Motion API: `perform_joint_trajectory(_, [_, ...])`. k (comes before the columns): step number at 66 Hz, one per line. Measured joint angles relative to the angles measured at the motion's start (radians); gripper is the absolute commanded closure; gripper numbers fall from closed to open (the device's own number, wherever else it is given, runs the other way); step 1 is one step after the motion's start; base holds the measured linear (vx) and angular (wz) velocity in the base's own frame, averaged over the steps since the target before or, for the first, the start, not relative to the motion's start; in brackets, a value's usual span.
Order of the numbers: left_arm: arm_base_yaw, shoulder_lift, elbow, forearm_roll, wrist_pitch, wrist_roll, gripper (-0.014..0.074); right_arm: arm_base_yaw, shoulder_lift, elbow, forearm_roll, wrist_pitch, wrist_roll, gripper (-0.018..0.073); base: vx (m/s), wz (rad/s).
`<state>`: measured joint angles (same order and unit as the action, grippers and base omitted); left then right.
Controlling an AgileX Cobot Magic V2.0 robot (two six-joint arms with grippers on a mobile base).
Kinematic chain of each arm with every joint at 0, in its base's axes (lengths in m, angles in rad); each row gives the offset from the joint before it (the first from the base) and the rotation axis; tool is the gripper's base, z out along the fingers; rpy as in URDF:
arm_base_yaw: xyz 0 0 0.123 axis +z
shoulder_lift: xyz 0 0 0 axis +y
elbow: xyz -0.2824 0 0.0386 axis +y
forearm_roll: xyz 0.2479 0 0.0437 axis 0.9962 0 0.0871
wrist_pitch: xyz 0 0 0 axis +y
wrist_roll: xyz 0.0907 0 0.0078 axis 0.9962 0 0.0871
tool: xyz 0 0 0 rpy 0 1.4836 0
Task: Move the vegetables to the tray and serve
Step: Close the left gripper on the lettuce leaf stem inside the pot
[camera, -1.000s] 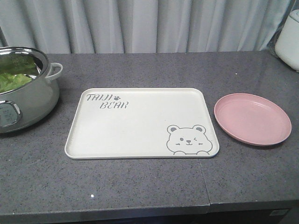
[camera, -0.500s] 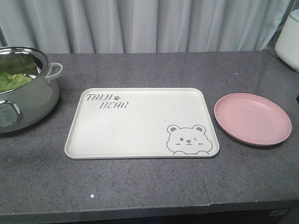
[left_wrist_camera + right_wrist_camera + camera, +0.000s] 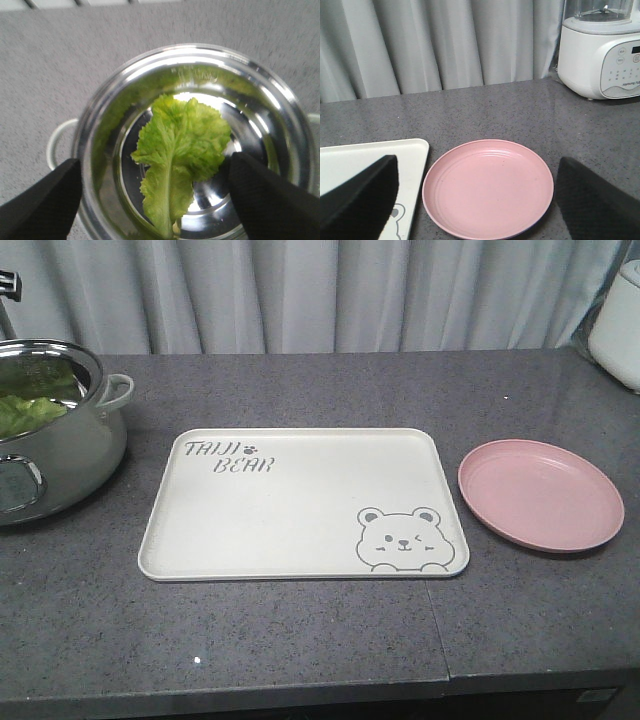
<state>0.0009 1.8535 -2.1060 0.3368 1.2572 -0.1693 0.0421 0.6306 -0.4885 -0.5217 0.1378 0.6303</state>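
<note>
The vegetables are a single crinkly green lettuce leaf with a pale rib, lying in the bottom of a steel pot. My left gripper hangs open above the pot, its black fingers on either side of the leaf and clear of it. In the front view the leaf shows inside the pot at far left. The cream tray with the bear drawing lies bare mid-counter. My right gripper is open above the counter, facing a pink plate, holding nothing.
The pink plate sits right of the tray. A white blender stands at the back right, near grey curtains. A dark part of the left arm shows above the pot. The counter's front edge runs along the bottom.
A dark part of the left arm has come into the front view at top left, above the pot. Tray, plate and pot have not moved.
</note>
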Motion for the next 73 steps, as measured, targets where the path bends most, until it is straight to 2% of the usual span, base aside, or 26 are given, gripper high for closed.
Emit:
perform_joint_trajectory(6, [0.03, 0.044, 0.0, -0.027, 0.001, 0.001, 0.002, 0.0, 0.0, 0.0, -0.002, 0.016, 0.0, -0.0041, 0.0, 0.0])
perform_joint_trajectory(21, [0.114, 0.083, -0.004, -0.159, 0.007, 0.022, 0.002, 0.0, 0.0, 0.0, -0.002, 0.044, -0.005, -0.0035, 0.0, 0.0])
perform_joint_trajectory(39, [0.136, 0.16, -0.005, -0.246, 0.007, 0.047, 0.002, 0.0, 0.0, 0.0, -0.002, 0.045, -0.005, -0.0035, 0.0, 0.0])
perform_joint_trajectory(73, [0.136, 0.287, -0.005, -0.277, 0.0, 0.077, 0.002, 0.0, 0.0, 0.0, -0.002, 0.053, -0.005, -0.0035, 0.0, 0.0])
